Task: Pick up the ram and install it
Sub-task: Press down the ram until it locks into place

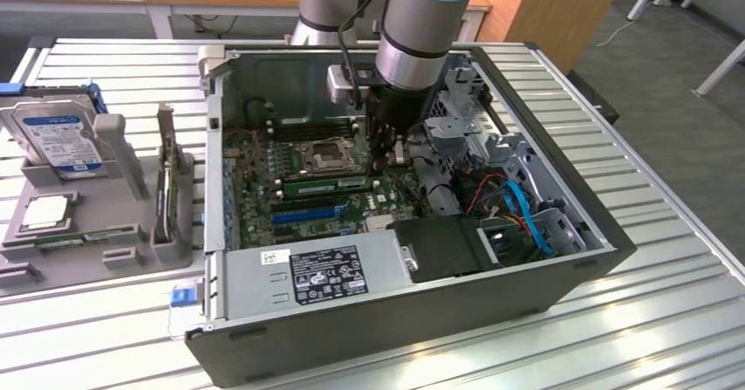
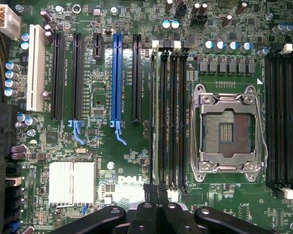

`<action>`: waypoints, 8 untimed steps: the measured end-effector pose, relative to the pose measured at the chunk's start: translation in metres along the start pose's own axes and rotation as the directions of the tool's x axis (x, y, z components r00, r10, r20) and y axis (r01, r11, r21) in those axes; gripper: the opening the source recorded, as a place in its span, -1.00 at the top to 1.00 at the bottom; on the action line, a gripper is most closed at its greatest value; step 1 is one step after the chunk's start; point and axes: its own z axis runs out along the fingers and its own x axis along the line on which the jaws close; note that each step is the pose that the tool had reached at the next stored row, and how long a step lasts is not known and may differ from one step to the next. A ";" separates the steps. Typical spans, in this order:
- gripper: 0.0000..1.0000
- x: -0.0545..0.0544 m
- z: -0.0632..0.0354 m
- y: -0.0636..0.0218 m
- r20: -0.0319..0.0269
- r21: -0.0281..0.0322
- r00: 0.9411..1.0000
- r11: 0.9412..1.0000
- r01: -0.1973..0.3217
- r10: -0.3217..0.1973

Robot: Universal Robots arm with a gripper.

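- Nearest the wrist camera were the black jaws. They were closed down narrow, the fingertips (image 2: 149, 197) side by side at one end of the memory slots.
- The ram (image 2: 156, 122) ran straight away from those tips. It stood on edge in the outermost slot of the bank beside the processor socket (image 2: 228, 129), showing only a thin greenish-gold top edge.
- Whether the jaws actually pinched the stick or just sat over its end, I could not tell.
- From the exterior view the ram (image 1: 330, 183) read as a long, narrow green strip on the motherboard (image 1: 268, 159). It lay between the socket and the blue expansion slot (image 1: 309, 211).
- The neighbouring black slots in that bank sat just beside the stick, packed close together.
- Beyond it lay the long expansion slots, one of them blue (image 2: 117, 73), and a ribbed silver heatsink (image 2: 72, 182) sat near the jaws.
- The arm (image 1: 413, 50) came down into the open case (image 1: 407, 329), with the metal drive cage (image 1: 466, 128) close on the exterior view's right.
- The power supply (image 1: 314, 272) closed off the near side, and blue cables (image 1: 529, 215) were bunched in the corner beside it.
- Towards the exterior view's left the board lay open as far as the case wall.
- On the bench (image 1: 652, 233), right beside the case, a grey tray (image 1: 70, 259) carried a hard drive (image 1: 58, 137).
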 end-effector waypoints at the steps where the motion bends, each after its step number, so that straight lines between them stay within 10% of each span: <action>1: 0.80 0.000 0.0003 0.0000 0.000 0.000 1.000 1.000 0.000 0.000; 8: 0.80 0.000 0.0017 -0.0001 0.000 0.000 1.000 1.000 0.000 0.000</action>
